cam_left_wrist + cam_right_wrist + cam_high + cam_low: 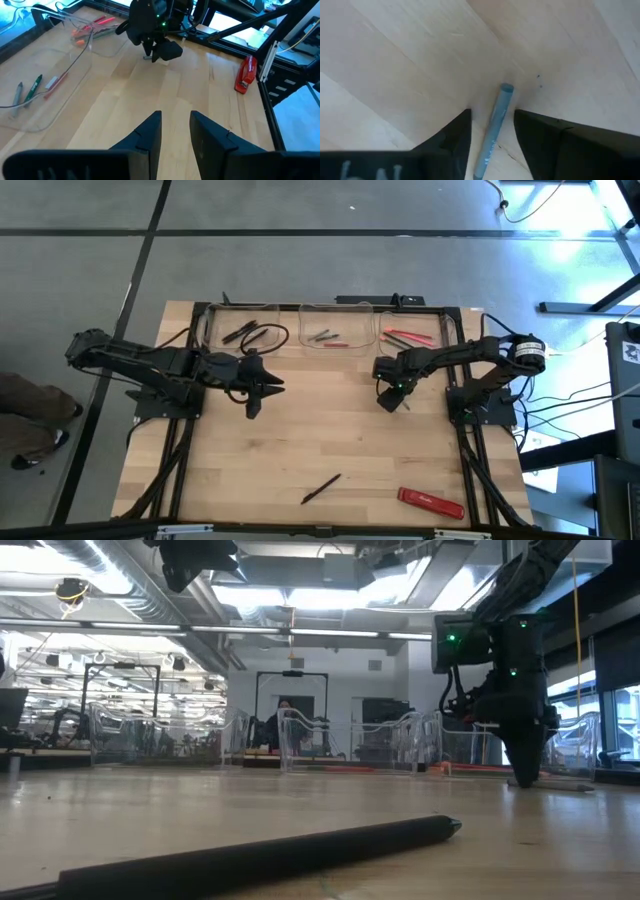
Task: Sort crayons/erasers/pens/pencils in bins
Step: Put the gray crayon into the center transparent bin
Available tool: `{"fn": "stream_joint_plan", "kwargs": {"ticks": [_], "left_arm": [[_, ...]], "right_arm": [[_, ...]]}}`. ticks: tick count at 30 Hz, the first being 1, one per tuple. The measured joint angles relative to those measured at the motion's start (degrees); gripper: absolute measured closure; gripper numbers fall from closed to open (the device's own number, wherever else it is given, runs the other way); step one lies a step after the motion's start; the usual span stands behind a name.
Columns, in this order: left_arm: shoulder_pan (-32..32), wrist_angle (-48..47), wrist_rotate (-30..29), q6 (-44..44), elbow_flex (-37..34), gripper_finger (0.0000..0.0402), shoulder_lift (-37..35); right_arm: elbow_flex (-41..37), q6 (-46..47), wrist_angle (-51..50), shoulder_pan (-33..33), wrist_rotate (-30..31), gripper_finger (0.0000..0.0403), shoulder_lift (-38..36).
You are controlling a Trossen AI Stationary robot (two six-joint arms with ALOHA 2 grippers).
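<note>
a slim blue-grey crayon (493, 131) lies flat on the pale wood table (330, 445), between the spread fingers of the right gripper (390, 402), right of centre in the high view; the jaws straddle it and whether they touch it cannot be told. three clear, round-cornered plastic bins (336, 328) line the table's upper edge, holding dark, grey and red sticks. a thin black pen (321, 488) lies low centre, and a flat red bar (431, 501) lower right; its white lettering is unreadable. the left gripper (266, 388) hovers left of centre, fingers apart, holding nothing. grey floor surrounds the table.
</note>
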Motion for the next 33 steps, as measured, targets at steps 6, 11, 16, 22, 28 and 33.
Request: {"fn": "stream_joint_plan", "kwargs": {"ticks": [6,11,16,22,28,33], "left_arm": [[0.0,0.0,0.0,-0.1,0.0,0.0309,0.0],[0.0,0.0,0.0,-0.1,0.0,0.0309,0.0],[0.0,0.0,0.0,-0.1,0.0,0.0309,0.0],[0.0,0.0,0.0,-0.1,0.0,0.0309,0.0],[0.0,0.0,0.0,-0.1,0.0,0.0309,0.0],[0.0,0.0,0.0,-0.1,0.0,0.0309,0.0]], "right_arm": [[0.0,-0.1,0.1,0.0,0.1,0.0315,0.0],[0.0,0.2,0.4,0.0,0.1,0.0369,0.0],[0.1,0.2,0.4,0.0,-0.4,0.0384,0.0],[1.6,1.6,-0.1,0.0,-2.6,0.0365,0.4],[10.0,-0.7,-0.7,0.2,-5.0,0.0374,0.3],[19.8,-6.6,-1.2,0.0,-3.5,0.0371,0.3]]}}
